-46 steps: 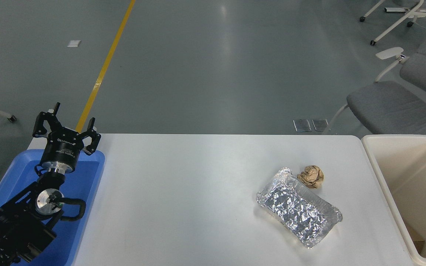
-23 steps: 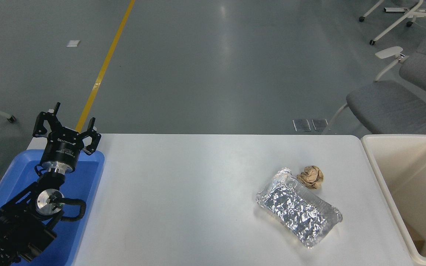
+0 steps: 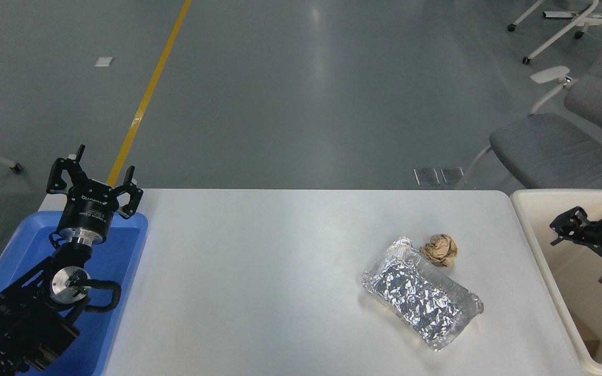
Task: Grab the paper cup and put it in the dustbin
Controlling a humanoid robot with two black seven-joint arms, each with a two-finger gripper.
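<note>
The paper cup is not in view. The cream-white dustbin (image 3: pixel 562 194) stands at the table's right end, cut off by the picture's right edge. My right gripper (image 3: pixel 578 253) comes in from the right edge and hangs over the dustbin's inside, open and empty, pointing left. My left gripper (image 3: pixel 93 183) is parked at the lower left above the blue tray, open and empty.
A crinkled silver foil tray (image 3: pixel 422 292) lies on the white table (image 3: pixel 259 271) right of the middle, with a crumpled brown paper ball (image 3: pixel 440 249) touching its far end. A blue plastic tray (image 3: pixel 118 261) sits at the left. Grey chairs stand beyond the dustbin.
My right gripper has come further into view, moving up and to the left over the dustbin. The left arm, foil tray and paper ball have not moved.
</note>
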